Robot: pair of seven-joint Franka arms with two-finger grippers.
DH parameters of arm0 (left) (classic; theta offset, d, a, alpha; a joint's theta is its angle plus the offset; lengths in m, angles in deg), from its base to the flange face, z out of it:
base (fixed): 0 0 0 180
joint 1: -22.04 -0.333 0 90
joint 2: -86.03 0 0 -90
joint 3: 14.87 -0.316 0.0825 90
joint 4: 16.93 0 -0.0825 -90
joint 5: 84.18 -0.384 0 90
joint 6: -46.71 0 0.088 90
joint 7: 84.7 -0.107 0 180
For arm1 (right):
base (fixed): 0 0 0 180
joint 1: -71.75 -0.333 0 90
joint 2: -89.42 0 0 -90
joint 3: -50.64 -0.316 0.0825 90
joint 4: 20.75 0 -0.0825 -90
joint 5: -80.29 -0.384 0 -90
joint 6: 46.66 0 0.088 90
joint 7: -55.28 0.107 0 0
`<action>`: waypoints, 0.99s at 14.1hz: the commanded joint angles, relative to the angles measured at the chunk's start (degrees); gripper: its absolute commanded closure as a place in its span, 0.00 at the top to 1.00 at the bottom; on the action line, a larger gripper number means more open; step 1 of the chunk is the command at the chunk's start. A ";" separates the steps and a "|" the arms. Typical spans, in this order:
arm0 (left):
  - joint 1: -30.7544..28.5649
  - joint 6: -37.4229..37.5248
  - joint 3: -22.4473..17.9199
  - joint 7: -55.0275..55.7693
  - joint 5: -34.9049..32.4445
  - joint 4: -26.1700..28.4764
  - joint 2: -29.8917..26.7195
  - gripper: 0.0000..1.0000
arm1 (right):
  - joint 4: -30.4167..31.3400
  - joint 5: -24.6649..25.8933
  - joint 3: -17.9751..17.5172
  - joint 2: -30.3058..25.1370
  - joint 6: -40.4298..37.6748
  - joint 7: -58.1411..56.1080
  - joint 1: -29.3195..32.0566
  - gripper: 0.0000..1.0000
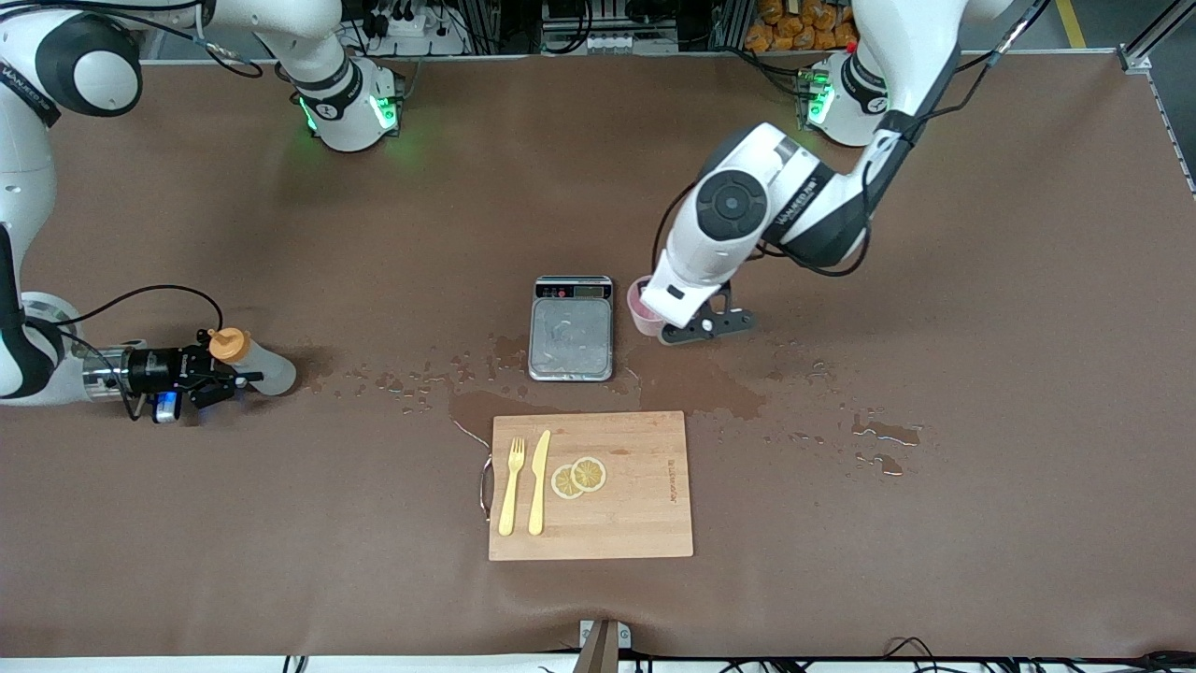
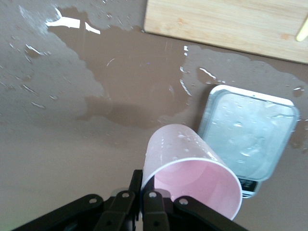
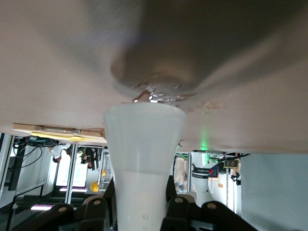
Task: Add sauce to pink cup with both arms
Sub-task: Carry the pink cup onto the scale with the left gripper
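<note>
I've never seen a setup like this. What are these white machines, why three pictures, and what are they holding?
They are two robot arms at a brown table. One picture looks down from a high camera facing them; the other two come from cameras on each arm's wrist. The left end effector is shut on the pink cup, beside the grey scale. The right end effector is part open around the sauce bottle, which lies at the right arm's end of the table. A wooden board carries a yellow fork, a knife and lemon slices. Water is spilled around.

small burned-in mark on cutting board (image 1: 645,509) (unreadable), no other legible text
</note>
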State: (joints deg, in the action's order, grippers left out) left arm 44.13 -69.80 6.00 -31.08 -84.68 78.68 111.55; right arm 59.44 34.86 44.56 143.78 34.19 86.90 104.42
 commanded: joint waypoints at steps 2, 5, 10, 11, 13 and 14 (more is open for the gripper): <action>3.21 1.37 -0.21 7.97 0.05 -7.27 6.65 0.00 | -4.33 2.18 0.19 -2.23 -2.18 7.22 -3.31 0.41; 5.24 1.19 -0.21 11.67 0.05 -9.73 8.93 0.00 | -6.44 8.41 0.10 -4.25 -2.45 13.89 -7.17 0.40; 7.35 -0.47 -0.48 15.54 -0.12 -13.69 12.98 0.00 | -8.56 15.63 0.10 -6.89 -2.53 20.93 -12.45 0.41; 7.70 -1.87 -0.56 15.89 -0.12 -13.87 13.51 0.00 | -8.56 16.68 0.19 -7.06 -2.53 21.46 -13.24 0.41; 7.88 -4.68 -0.57 16.69 -0.12 -13.87 14.30 0.00 | -8.56 19.05 0.19 -8.38 -2.45 23.83 -15.09 0.41; 8.32 -6.00 -0.57 16.77 -0.12 -13.87 14.91 0.00 | -8.56 20.72 0.19 -8.99 -2.45 25.06 -16.23 0.41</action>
State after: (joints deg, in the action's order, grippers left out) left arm 51.25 -74.12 5.89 -15.72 -84.67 66.88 124.70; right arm 50.76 52.58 44.36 137.06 32.57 108.84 90.23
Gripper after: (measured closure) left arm 0.965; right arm 0.595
